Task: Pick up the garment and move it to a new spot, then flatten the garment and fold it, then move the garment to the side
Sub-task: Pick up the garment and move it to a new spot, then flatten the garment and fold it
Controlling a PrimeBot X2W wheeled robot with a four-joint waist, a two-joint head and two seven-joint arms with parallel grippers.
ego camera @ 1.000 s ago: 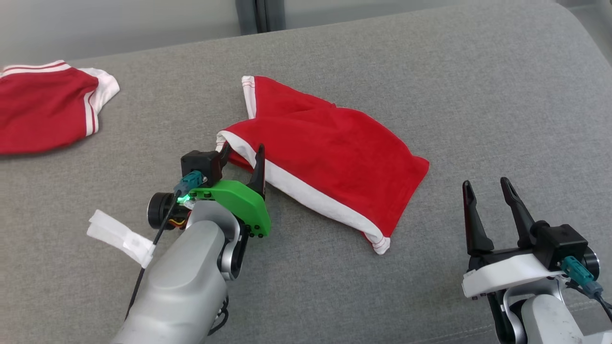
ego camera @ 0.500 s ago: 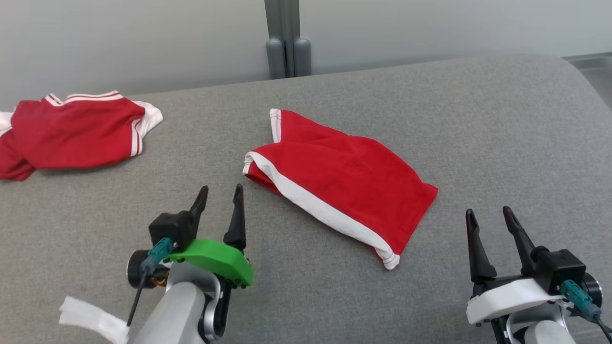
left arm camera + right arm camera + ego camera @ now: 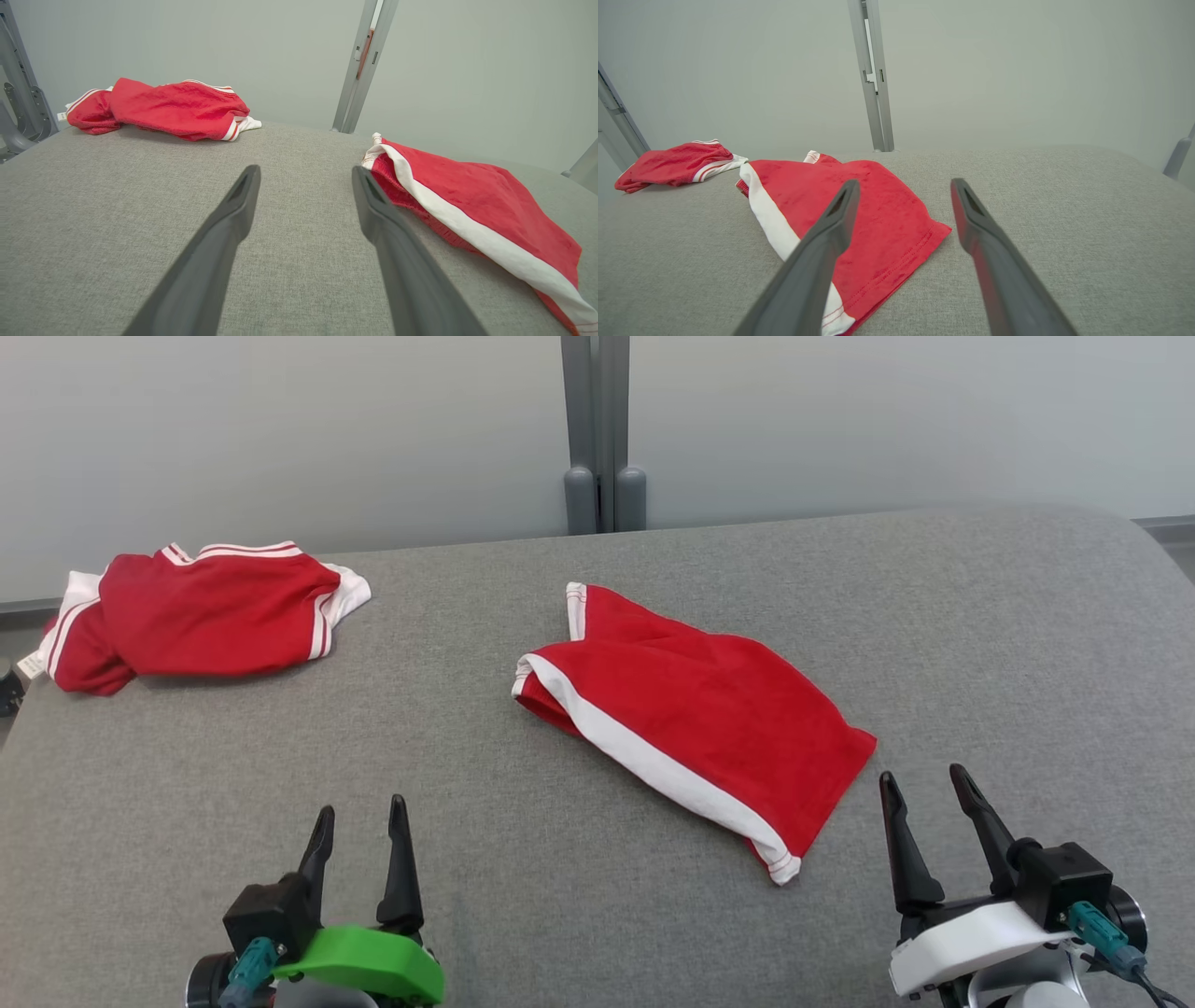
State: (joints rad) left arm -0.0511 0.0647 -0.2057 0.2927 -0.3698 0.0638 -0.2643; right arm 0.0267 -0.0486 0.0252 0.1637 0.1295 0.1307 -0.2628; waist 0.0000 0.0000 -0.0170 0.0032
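Left gripper [image 3: 362,805], a second ago at the garment's white edge, now withdrawn to lower left, jaws wide apart and empty. Right gripper [image 3: 922,773], lower right, likewise open and empty. Garment [image 3: 700,719] lies released at centre, still rumpled; the flattening and folding probably remain.

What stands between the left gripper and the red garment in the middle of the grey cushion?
Nothing visible does. Only bare grey cushion lies between the open left gripper and the white-trimmed edge of the red garment. The second red garment sits far off at the back left, clear of that path.
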